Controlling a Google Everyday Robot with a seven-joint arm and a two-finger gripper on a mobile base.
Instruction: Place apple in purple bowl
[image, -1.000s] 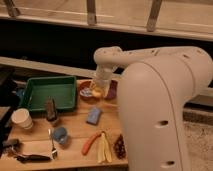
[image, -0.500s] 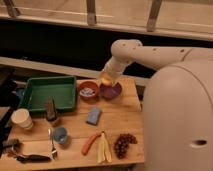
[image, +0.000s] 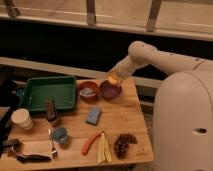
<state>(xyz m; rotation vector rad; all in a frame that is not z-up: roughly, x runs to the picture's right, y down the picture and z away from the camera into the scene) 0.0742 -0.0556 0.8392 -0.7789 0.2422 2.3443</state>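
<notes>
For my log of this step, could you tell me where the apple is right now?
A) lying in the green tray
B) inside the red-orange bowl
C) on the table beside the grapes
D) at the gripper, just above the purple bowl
D: the apple sits at the gripper, directly over the far rim of the purple bowl.

The scene is seen through one camera only, set high and close behind the robot's own white body (image: 185, 125), which fills the right side of the view. The table (image: 120, 117) is looked down upon at a slant, from its near right corner toward the dark wall and railing beyond. The whole tabletop is taken in, from the green tray (image: 47, 92) at the left to the purple bowl (image: 111, 90) at the far edge. The gripper (image: 116, 78) is seen over that bowl, with the apple (image: 113, 79) at it.
</notes>
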